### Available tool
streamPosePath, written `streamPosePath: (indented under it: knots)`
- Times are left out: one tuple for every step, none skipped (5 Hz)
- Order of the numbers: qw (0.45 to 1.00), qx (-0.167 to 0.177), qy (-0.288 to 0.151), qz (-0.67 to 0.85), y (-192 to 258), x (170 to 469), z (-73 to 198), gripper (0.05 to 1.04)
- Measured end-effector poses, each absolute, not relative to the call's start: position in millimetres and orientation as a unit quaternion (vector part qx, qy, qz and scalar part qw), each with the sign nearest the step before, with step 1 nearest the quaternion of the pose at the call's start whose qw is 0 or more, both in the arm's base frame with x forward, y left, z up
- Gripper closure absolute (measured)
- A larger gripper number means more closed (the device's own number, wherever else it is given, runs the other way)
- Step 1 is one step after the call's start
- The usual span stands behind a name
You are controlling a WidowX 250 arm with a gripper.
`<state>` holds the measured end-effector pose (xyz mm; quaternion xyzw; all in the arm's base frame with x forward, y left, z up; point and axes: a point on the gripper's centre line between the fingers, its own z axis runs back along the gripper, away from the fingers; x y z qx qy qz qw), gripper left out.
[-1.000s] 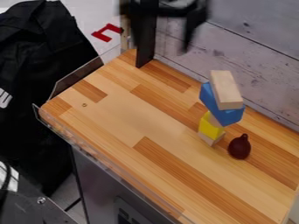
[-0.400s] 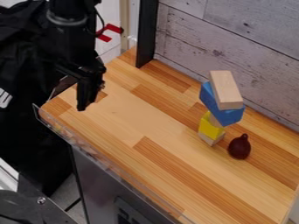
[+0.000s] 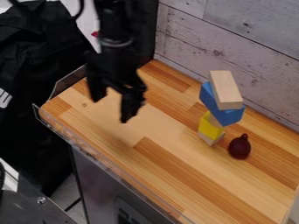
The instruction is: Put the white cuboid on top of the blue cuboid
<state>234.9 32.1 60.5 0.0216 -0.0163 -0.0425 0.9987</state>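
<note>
The end effector (image 3: 111,105) hangs open above the left part of the table (image 3: 169,131). To its right, the pale cuboid (image 3: 227,89) lies on the blue cuboid (image 3: 227,115), above a yellow block (image 3: 209,128).

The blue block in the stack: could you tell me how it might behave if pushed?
The blue block looks stiff, with flat faces, and would probably tip easily, jutting out past the smaller yellow block below. The pale block on top may slide off.
</note>
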Motion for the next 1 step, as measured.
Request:
streamPosePath:
  knots:
    - [0.999, 0.02, -0.014, -0.032, 23.3, 246.8, 58.6, 0.083]
